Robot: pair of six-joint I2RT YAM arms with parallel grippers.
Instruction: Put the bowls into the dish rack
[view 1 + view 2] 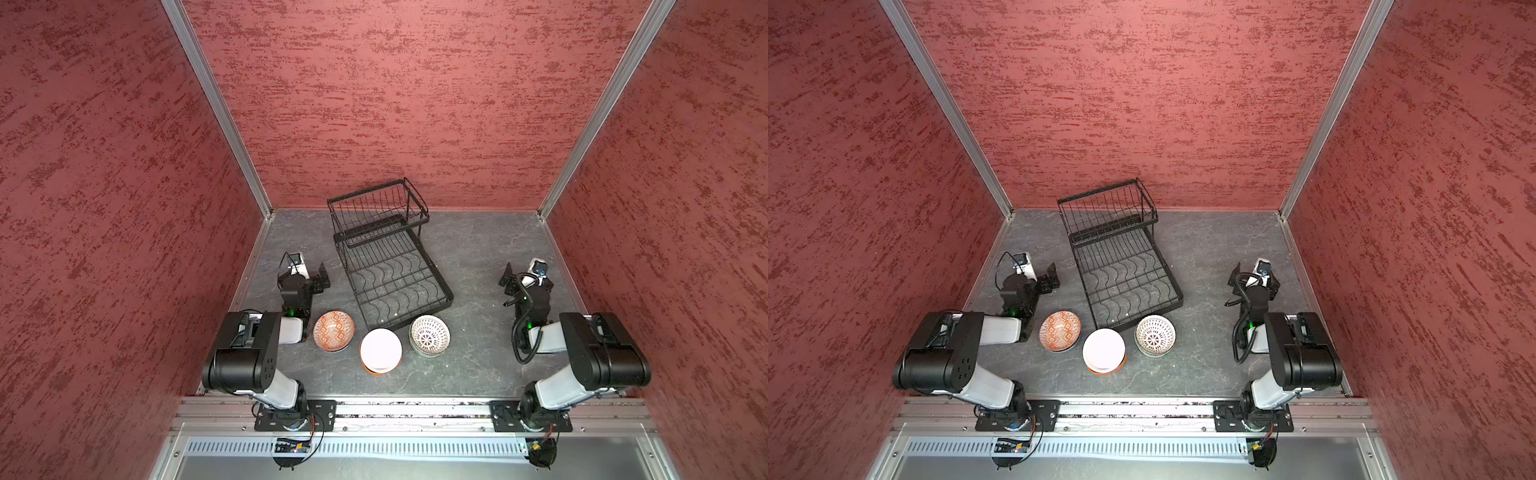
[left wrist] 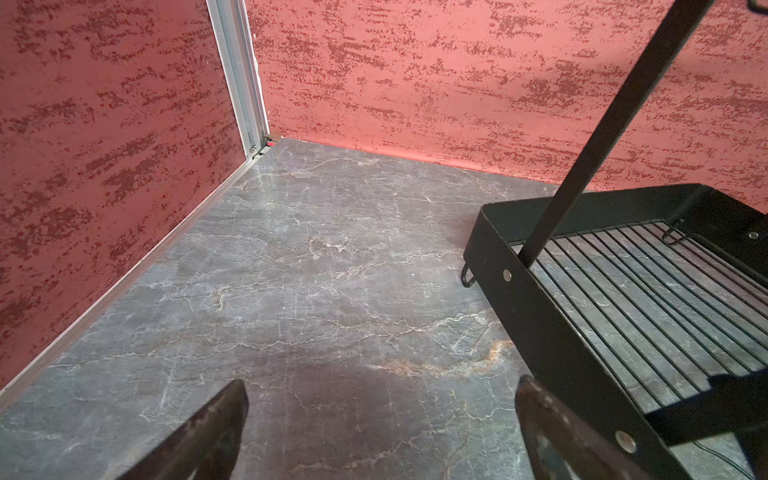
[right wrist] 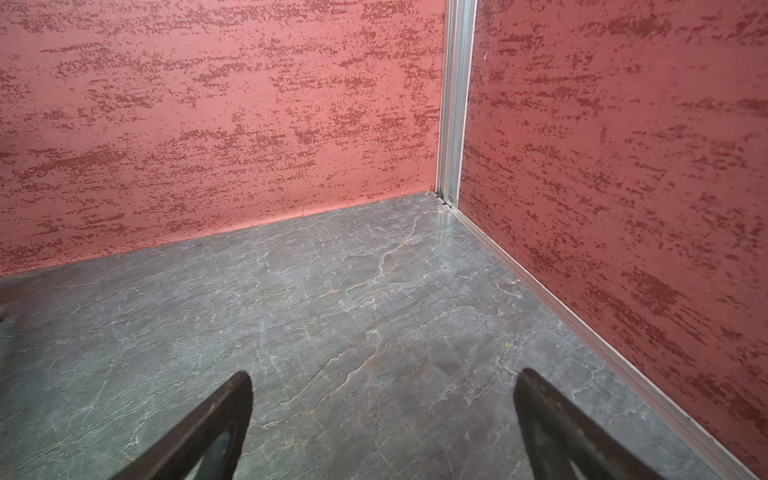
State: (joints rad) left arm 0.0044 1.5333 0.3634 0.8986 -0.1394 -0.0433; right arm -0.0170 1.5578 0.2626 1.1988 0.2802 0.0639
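The black wire dish rack (image 1: pixel 409 313) (image 1: pixel 1139 314) stands at the middle back of the table, with no bowls in its flat base or raised basket (image 1: pixel 376 203). In front of it sit three groups of bowls in both top views: a terracotta patterned bowl (image 1: pixel 333 331) (image 1: pixel 1060 331), a plain white bowl (image 1: pixel 380 349) (image 1: pixel 1104 349) stacked on an orange one, and a white lattice-patterned bowl (image 1: pixel 429 335) (image 1: pixel 1155 335) atop a pale stack. My left gripper (image 1: pixel 323 277) (image 2: pixel 381 382) hangs open left of the rack (image 2: pixel 540 307). My right gripper (image 1: pixel 506 284) (image 3: pixel 382 374) is open and holds nothing, right of the rack.
Red textured walls (image 1: pixel 415 104) close the grey marbled table (image 1: pixel 478 257) on three sides, with aluminium posts (image 1: pixel 257 187) in the back corners. The arm bases sit on a metal rail (image 1: pixel 415 411) along the front edge.
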